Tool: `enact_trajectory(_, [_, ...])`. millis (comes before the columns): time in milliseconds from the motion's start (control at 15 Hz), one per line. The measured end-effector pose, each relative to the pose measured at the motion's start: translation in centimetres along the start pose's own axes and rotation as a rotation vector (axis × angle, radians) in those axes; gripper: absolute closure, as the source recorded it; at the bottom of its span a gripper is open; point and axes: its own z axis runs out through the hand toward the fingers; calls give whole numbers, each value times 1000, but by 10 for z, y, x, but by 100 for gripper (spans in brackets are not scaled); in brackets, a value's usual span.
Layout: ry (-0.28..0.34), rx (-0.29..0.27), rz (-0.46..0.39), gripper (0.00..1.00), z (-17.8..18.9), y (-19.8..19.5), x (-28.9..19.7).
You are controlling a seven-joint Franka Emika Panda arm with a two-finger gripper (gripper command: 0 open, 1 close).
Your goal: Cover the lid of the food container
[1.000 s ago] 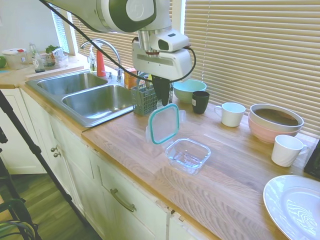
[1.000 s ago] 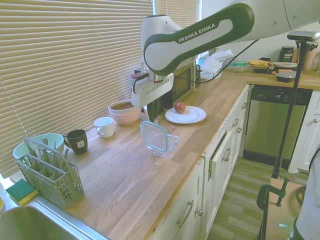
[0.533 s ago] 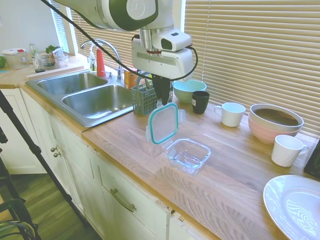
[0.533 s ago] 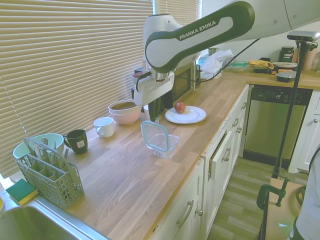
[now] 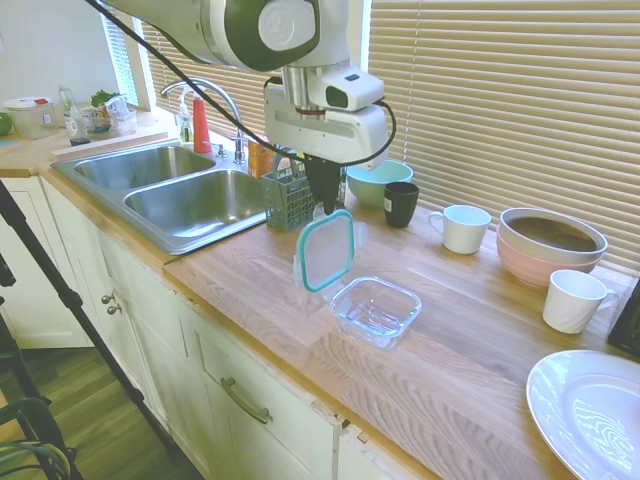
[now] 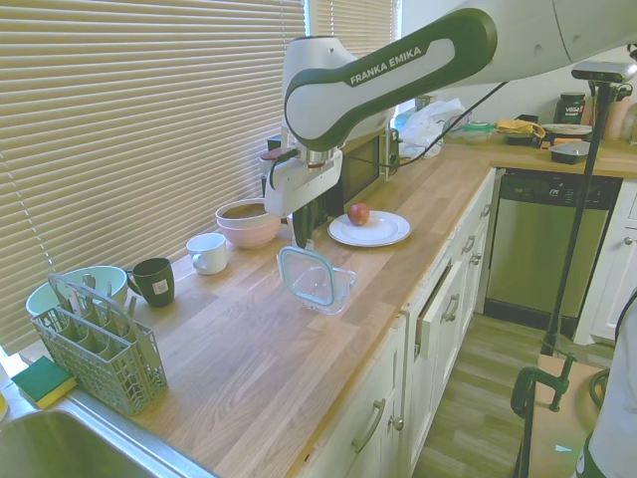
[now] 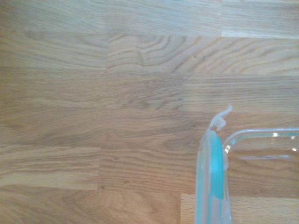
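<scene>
My hand [image 5: 328, 205] pinches the lid [image 5: 328, 250] upright by its top edge, at the tub's [image 5: 377, 309] ten o'clock.

wrist view cuts off lid [image 7: 212, 186], food container [image 7: 261, 154].

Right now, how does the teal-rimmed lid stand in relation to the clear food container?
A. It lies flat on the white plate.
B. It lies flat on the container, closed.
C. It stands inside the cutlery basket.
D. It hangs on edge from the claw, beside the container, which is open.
D: the claw grips the top edge of the lid, which hangs nearly upright next to the open food container on the wooden counter.
</scene>
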Motion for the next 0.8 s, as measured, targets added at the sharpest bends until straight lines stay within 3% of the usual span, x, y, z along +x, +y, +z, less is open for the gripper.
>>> enact_trajectory(800, [-16,46,24,100,4,43,43])
